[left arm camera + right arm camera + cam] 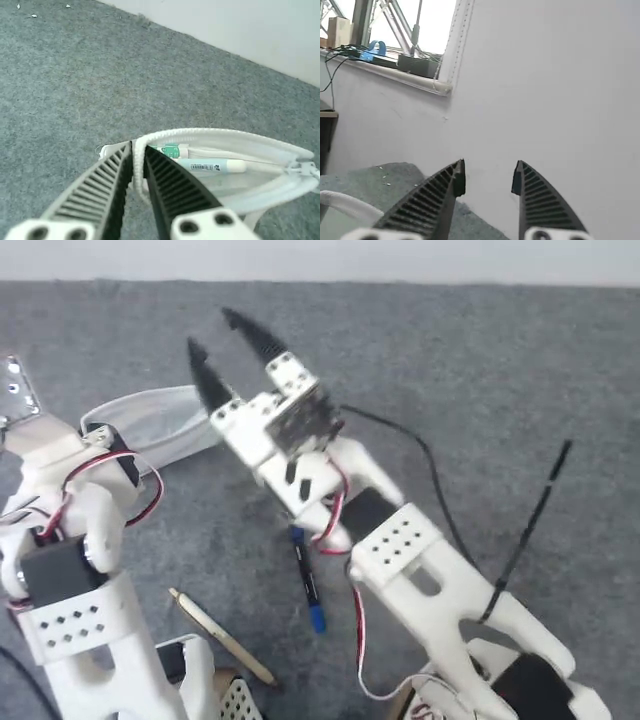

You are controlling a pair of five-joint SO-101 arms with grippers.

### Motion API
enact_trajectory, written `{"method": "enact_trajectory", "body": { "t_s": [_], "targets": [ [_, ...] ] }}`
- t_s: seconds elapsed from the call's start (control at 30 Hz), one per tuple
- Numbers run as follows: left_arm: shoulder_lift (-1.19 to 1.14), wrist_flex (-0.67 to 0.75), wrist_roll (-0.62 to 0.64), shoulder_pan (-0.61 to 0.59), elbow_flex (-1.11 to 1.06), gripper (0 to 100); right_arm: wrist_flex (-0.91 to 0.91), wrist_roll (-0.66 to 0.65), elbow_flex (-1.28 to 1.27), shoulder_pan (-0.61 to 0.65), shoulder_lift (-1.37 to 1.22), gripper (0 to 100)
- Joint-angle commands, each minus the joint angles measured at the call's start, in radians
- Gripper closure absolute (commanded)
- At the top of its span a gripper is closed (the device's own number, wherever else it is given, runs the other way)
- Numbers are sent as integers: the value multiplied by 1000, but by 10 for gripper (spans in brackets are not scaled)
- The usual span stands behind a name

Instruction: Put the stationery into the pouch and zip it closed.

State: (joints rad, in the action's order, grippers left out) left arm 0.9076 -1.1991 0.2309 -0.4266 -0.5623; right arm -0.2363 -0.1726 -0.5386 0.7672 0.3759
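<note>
- Gripping the pouch (pixel 215 134) by its zip rim, the left hand (pixel 138 149) is pinched almost shut on that edge; a pale pen (pixel 210 166) lies inside the open pouch.
- Right hand (pixel 210 328) hangs raised just beside the pouch (pixel 165 420), fingers partly open, holding nothing.
- Blue pen (pixel 308 585) and beige pen (pixel 222 637) lie on the grey surface (pixel 480 370), well apart from the pouch, between the two arms.
</note>
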Motion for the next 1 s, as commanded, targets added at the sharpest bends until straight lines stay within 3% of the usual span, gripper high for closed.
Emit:
{"method": "enact_trajectory", "body": {
  "t_s": [0.0,0.27,0.57,0.7,0.97],
  "targets": [
    [9,43,-6,0,12,989,84,14,112,-81,68,853],
    [9,40,-6,0,7,989,476,28,183,-134,151,853],
    [9,41,-5,0,8,989,1004,247,124,-134,312,853],
    [8,43,-5,0,7,989,1069,356,37,-134,328,853],
    [6,43,-5,0,7,989,1061,368,-153,-48,326,853]
  ]
}}
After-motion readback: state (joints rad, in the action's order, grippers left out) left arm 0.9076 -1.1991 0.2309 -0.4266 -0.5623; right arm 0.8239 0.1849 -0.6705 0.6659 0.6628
